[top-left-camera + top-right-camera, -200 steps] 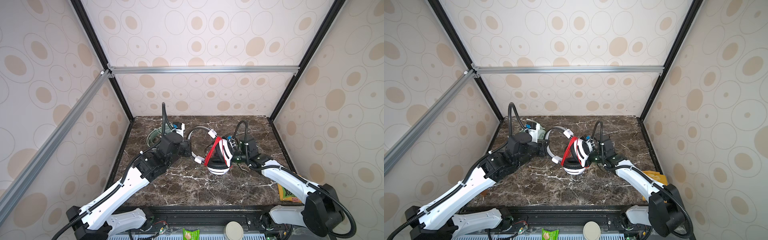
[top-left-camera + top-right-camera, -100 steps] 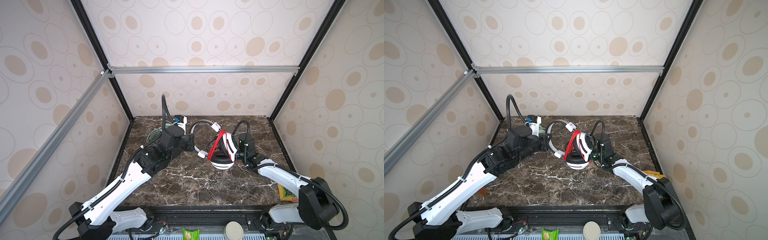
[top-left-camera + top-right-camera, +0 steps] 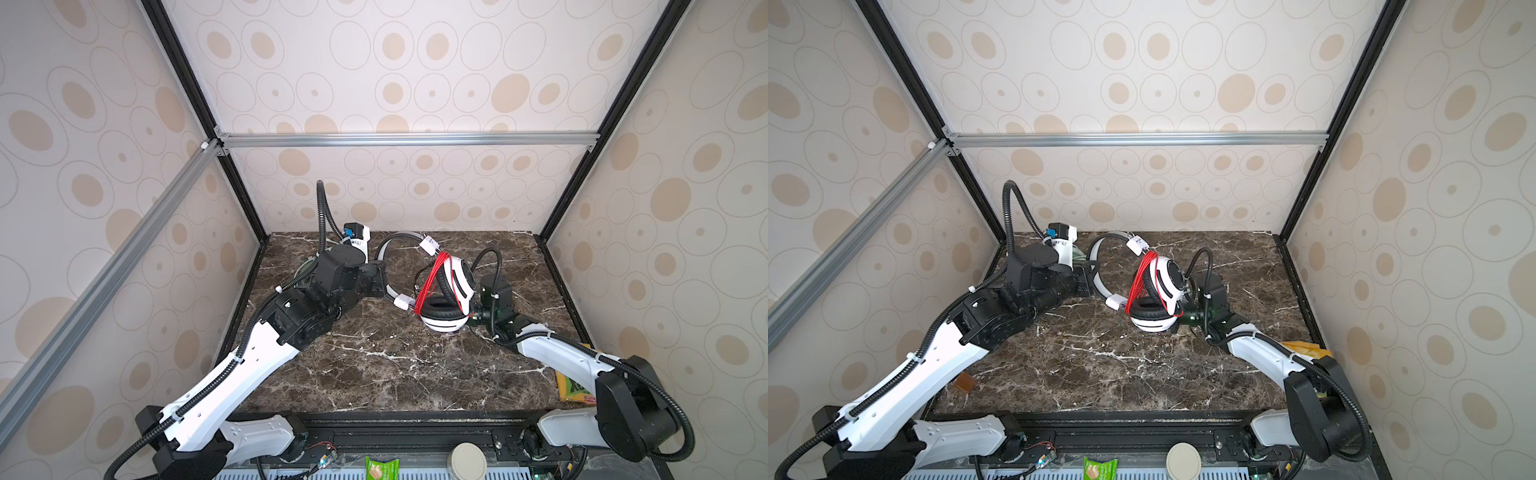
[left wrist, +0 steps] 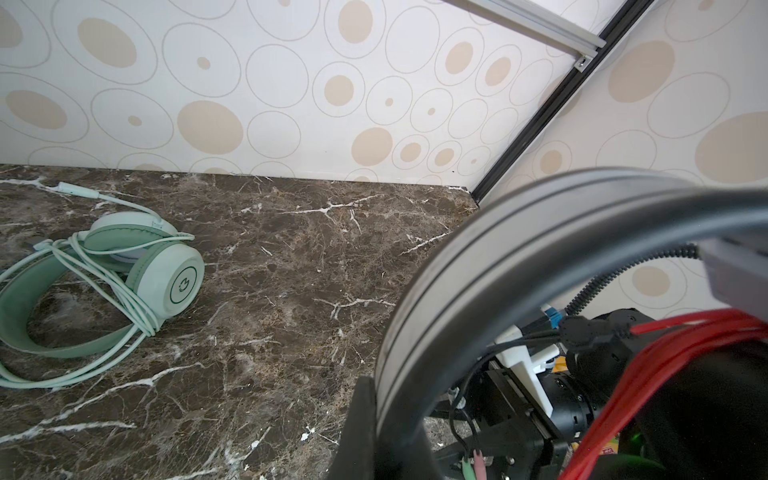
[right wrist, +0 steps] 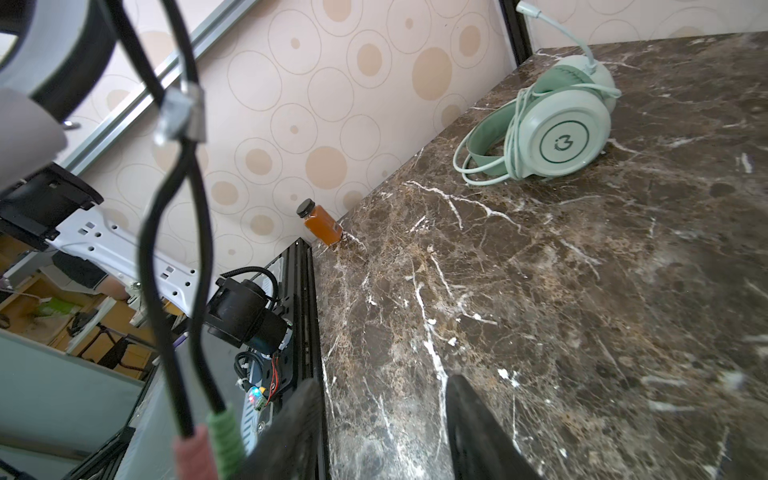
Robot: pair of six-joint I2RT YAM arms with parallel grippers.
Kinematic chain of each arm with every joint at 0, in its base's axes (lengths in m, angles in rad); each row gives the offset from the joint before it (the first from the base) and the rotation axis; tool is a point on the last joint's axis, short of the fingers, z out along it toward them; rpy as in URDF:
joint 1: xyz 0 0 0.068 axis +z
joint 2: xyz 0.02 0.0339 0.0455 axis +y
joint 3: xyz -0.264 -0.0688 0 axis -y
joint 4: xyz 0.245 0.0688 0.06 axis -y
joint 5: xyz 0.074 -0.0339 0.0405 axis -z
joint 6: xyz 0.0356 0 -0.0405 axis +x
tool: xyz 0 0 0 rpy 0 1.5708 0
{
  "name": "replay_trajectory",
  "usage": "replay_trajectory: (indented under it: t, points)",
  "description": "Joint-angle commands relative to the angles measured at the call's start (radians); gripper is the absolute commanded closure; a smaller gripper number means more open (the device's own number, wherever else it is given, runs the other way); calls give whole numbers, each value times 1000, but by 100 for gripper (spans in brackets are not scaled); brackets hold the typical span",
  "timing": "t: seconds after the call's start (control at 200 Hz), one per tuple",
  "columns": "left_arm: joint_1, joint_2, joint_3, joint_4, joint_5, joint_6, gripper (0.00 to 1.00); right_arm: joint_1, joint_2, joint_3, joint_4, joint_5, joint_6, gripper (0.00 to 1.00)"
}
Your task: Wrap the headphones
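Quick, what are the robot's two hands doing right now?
Left hand: closed, holding the white headphones by the headband.
Right hand: open, holding nothing.

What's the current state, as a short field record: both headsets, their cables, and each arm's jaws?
white headset: lower earcup hangs well above the table, upper one raised
red cable: looped several times over the earcups
plug end: hanging loose, unwrapped
left gripper: jaws shut on the white headset's headband
right gripper: jaws open, empty, beside the plug end
mint-green headset: lying at the table's far left, no gripper on it, pale cable wound around it
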Motion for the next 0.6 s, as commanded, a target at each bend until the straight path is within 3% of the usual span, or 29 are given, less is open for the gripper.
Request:
replay_trajectory:
  t: [0.0,0.085,0.225,0.35,0.595]
  points:
    - [6,-27,74,52,-5,-24,100,-34,-65,-25,-17,5,-35,48]
    - [7,-26,79,51,2,-25,100,-36,-102,-20,-110,0,-115,46]
    - [9,-20,87,54,17,-26,100,-35,-97,-21,-116,-11,-128,42]
    - [8,-17,106,47,23,-25,100,-36,-62,-10,-179,60,-161,39]
    - [9,-15,133,41,30,-22,100,-30,-22,-41,-112,51,-140,36]
